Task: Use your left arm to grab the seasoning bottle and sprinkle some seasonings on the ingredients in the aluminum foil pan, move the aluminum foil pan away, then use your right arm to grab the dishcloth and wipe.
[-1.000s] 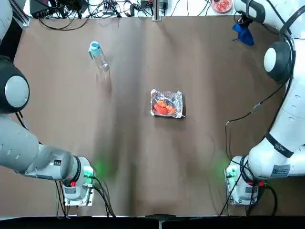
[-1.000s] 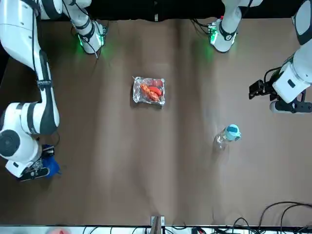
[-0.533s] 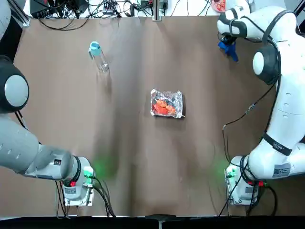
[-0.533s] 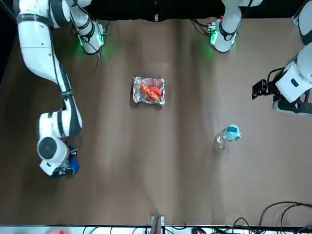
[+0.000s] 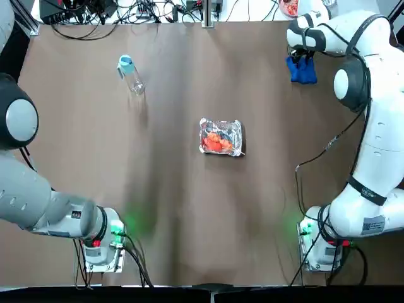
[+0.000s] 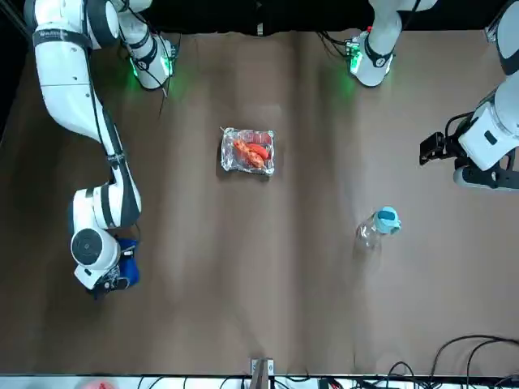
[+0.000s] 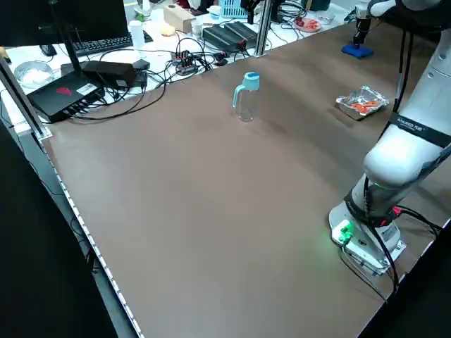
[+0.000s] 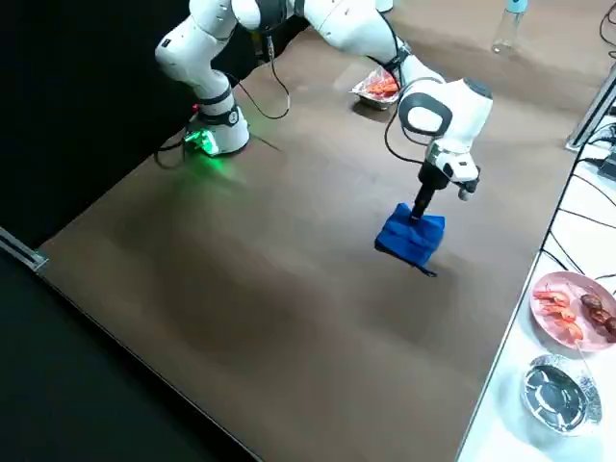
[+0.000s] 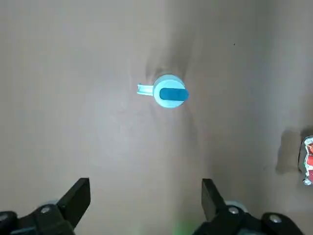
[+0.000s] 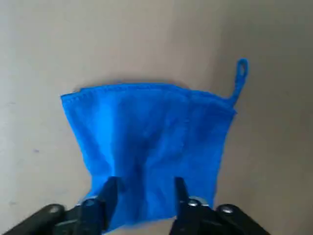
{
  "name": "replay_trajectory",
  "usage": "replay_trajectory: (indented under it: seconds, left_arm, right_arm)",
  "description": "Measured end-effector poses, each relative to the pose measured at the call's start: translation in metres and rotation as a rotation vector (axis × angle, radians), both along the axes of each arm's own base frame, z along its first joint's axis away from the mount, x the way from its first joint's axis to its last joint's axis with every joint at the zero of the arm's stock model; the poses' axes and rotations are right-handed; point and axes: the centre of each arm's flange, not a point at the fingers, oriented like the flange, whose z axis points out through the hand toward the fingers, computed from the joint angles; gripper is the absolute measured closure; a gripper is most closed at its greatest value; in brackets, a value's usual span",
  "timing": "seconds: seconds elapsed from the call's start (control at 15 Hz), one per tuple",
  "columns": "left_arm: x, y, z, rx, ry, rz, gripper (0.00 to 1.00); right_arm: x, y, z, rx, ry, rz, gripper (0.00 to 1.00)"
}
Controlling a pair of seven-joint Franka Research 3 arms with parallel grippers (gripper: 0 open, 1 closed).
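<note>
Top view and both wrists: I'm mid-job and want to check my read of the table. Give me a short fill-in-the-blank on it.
1. The right claw is holding the small folded dishcloth, whose colour is bright ____.
2. The slim clear seasoning bottle with the light-blue cap stands ____ on the brown table.
3. The left claw, apart from that bottle, has its fingers ____.
4. The crinkled silver aluminum foil pan sits near the table's ____.

Missing words: blue; upright; open; middle.

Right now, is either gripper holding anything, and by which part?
Left gripper: nothing. Right gripper: holding the dishcloth by one edge.
</note>
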Motion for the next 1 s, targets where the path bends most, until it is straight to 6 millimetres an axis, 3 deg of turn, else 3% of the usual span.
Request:
replay_trajectory:
  seconds: [0.2,0.33,0.6,0.87,1.0]
  left_arm:
    - [0.0,0.001,0.0,0.0,0.0,0.001,0.0]
    - [0.0,0.001,0.0,0.0,0.0,0.002,0.0]
    - [0.0,0.001,0.0,0.0,0.0,0.001,0.0]
    - [0.0,0.001,0.0,0.0,0.0,0.001,0.0]
    - [0.0,0.001,0.0,0.0,0.0,0.001,0.0]
  right_arm:
    - [-0.001,0.006,0.016,0.082,0.011,-0.068,0.2]
    - [-0.003,0.014,0.049,0.123,0.024,-0.097,0.19]
    - [-0.018,0.026,0.165,0.254,0.017,-0.16,0.18]
    - [-0.061,0.029,0.276,0.305,0.036,-0.162,0.18]
    - [-0.087,0.028,0.321,0.315,0.047,-0.157,0.18]
